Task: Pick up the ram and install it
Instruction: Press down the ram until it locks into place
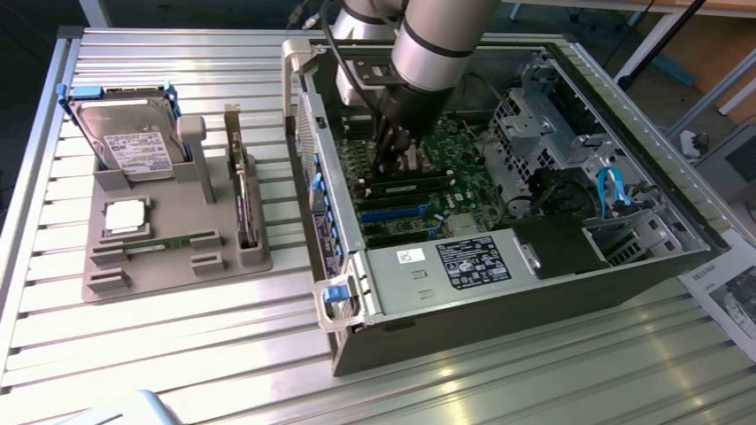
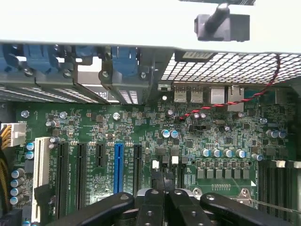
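Note:
The ram (image 1: 156, 241), a thin green stick, lies in a front slot of the grey holder (image 1: 177, 266) on the exterior view's left, far from the arm. My gripper (image 1: 385, 170) reaches down into the open computer case (image 1: 497, 292), just above the green motherboard (image 1: 455, 190). In the wrist view its black fingers (image 2: 155, 181) are pressed together over the motherboard (image 2: 141, 136), and the gripper (image 2: 164, 181) is shut with nothing visible between the tips. Dark memory slots (image 2: 277, 188) with white clips lie to one side of it.
The holder also carries a hard drive (image 1: 136, 146), a square silver processor (image 1: 127, 217) and an upright circuit card (image 1: 243, 190). Inside the case are a blue expansion slot (image 2: 118, 167), a red-black wire (image 2: 225, 104), drive cages (image 1: 532, 115) and blue cables (image 1: 611, 190). The case walls close in around the arm.

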Controlling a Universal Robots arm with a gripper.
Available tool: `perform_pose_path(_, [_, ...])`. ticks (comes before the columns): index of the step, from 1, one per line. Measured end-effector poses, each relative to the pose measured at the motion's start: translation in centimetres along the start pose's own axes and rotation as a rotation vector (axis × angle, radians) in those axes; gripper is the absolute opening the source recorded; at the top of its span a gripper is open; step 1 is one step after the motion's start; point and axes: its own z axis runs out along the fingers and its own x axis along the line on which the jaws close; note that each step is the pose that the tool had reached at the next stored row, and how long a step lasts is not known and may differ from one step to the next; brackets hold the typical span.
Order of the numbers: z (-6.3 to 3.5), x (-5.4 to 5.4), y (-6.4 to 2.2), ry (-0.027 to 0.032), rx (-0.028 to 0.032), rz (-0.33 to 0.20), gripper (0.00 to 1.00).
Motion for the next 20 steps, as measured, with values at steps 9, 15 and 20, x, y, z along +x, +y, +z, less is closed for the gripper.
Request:
perform_pose_path(9, [-1.26, -0.1, 0.05, 0.0003, -0.0001, 0.000, 0.10])
perform_pose_path(15, [-1.35, 0.0, -1.08, 0.0005, -0.0004, 0.000, 0.10])
perform_pose_path(20, [-1.57, 0.1, -4.09, 0.0005, -0.0011, 0.000, 0.10])
